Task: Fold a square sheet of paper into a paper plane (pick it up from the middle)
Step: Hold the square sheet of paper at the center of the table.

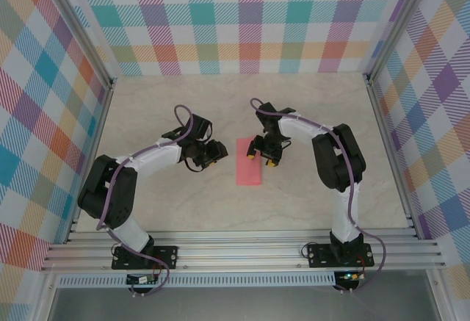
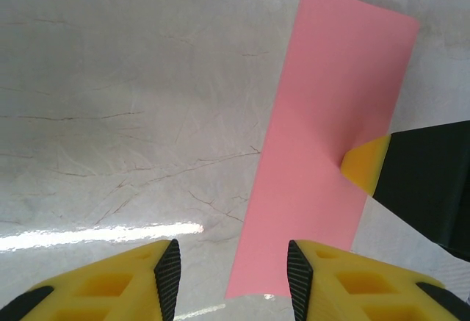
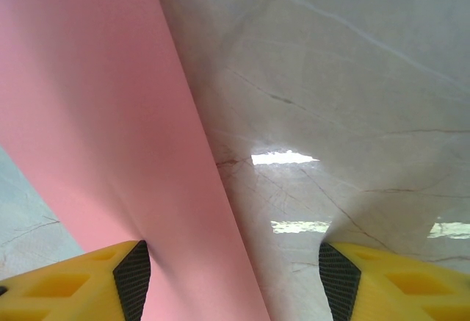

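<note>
Counter of pale marbled stone carries our pink sheet of paper, folded to a long rectangle and lying flat between both grippers. Our right gripper stands open, one finger resting on the sheet's middle. Our left gripper stands open and empty, the sheet's near corner just ahead of it.

Overhead, close wrist views — same paper

Bench: pale marble-look top, thin grey veins, a few glare patches. One salmon-pink sheet of paper lies on it about mid-bench as a narrow rectangle, its long sides running from the far edge towards the near edge.
</note>
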`<state>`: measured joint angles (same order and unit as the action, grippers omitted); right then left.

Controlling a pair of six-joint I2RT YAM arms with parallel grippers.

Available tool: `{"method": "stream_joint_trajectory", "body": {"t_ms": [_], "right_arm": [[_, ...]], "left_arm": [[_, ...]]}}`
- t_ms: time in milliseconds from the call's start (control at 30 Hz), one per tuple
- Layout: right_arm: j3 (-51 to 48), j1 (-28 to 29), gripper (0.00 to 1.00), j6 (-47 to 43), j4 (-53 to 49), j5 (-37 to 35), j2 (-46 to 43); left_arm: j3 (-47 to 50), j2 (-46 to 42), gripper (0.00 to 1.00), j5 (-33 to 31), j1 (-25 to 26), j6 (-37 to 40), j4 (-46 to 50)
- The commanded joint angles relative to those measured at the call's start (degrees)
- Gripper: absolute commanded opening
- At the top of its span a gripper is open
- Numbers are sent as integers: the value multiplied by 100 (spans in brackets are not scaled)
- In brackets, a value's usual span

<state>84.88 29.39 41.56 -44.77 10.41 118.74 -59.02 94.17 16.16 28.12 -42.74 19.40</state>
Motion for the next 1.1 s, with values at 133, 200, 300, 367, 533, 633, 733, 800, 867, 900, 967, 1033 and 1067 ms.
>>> {"method": "stream_joint_trajectory", "body": {"t_ms": [133, 200, 300, 367, 533, 633, 733, 800, 867, 900, 967, 1033, 1067], "right_arm": [[-150, 50, 66, 45, 4, -276, 423], [-160, 52, 66, 45, -2, -301, 438], [-169, 50, 66, 28, -26, -346, 446], [-189, 57, 66, 31, -32, -373, 451], [-259, 58, 65, 63, -30, -459, 463], [-291, 58, 65, 86, -5, -461, 453], [-338, 58, 65, 130, 28, -470, 462], [-349, 57, 65, 172, 47, -468, 461], [-375, 58, 65, 225, 65, -488, 457], [-375, 58, 65, 244, 74, -488, 451], [-397, 60, 65, 280, 112, -472, 462], [-417, 58, 65, 316, 122, -487, 470], [-444, 64, 64, 310, 157, -475, 462]], "left_arm": [[99, -180, 44, 18, 62, 24, 13], [93, -171, 43, 56, 62, 23, -4], [101, -126, 41, 159, 62, 9, -107], [83, -53, 37, 265, 70, -14, -209], [-93, 223, 13, 335, 131, -104, -297], [-225, 383, 11, 300, 184, -154, -301], [-386, 560, 11, 300, 244, -179, -296], [-480, 673, 10, 299, 294, -198, -297], [-531, 756, 10, 317, 333, -248, -397], [-556, 794, 10, 326, 351, -268, -494], [-590, 868, 10, 326, 376, -316, -531], [-606, 914, 10, 325, 392, -331, -564], [-617, 934, 10, 342, 396, -334, -585]]}}
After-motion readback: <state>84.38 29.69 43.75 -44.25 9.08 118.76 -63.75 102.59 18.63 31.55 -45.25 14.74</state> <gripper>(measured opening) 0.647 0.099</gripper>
